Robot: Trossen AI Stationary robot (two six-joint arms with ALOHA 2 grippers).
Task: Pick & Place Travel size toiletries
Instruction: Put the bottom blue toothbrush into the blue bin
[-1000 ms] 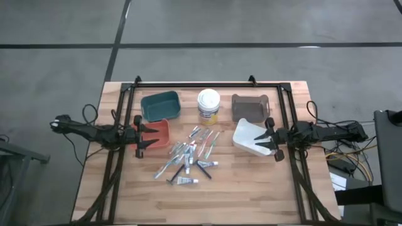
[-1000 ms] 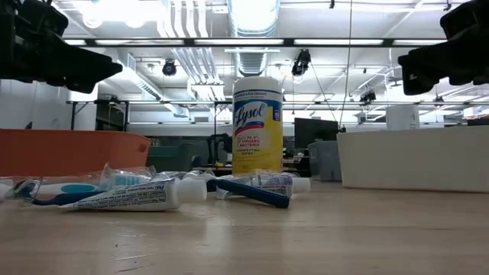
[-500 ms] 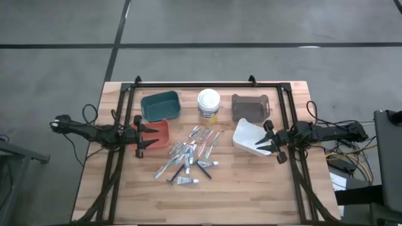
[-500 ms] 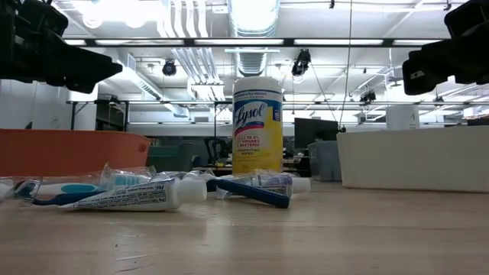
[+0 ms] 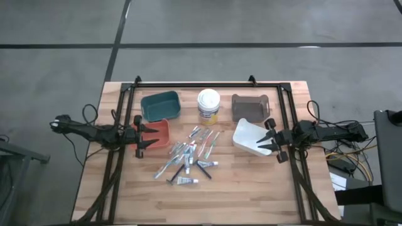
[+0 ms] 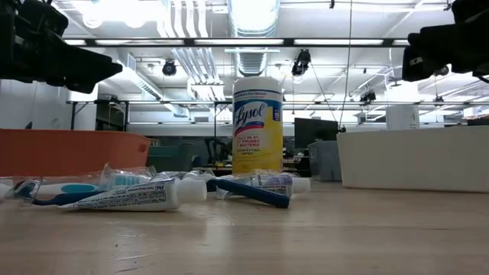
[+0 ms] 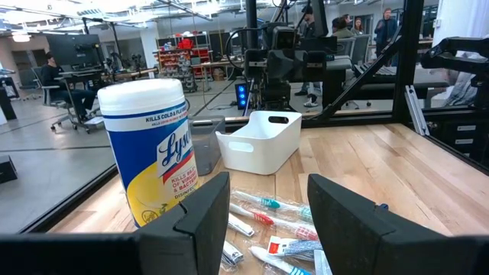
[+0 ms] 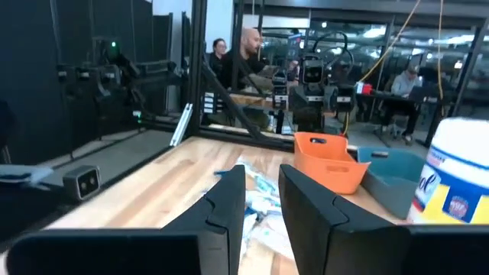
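The travel size toiletries [image 5: 191, 157] lie in a loose pile on the table's middle: white tubes [image 6: 130, 197], pastel toothbrushes [image 7: 267, 210] and a dark-handled razor [image 6: 252, 191]. Some of them rest flat on the wood. My left gripper [image 5: 154, 137] hovers open over the orange bin [image 5: 162, 133], left of the pile. My right gripper [image 5: 259, 142] hovers open over the right part of the white bin [image 5: 248, 136], right of the pile. In the wrist views the left gripper [image 7: 269, 183] and the right gripper [image 8: 262, 172] each face the pile with nothing between their fingers.
A white tub with a yellow label [image 5: 208, 103] stands upright at the far middle. A teal bin [image 5: 161, 105] sits far left and a grey-brown bin [image 5: 250, 107] far right. A black frame [image 5: 207, 83] runs along the table's edges. Bare wood lies near the pile [image 5: 239, 188]. People sit in the room beyond [image 8: 248, 50].
My right gripper has risen a little above the white bin and drawn back slightly toward the table's right edge. The left arm and the toiletries have stayed where they were.
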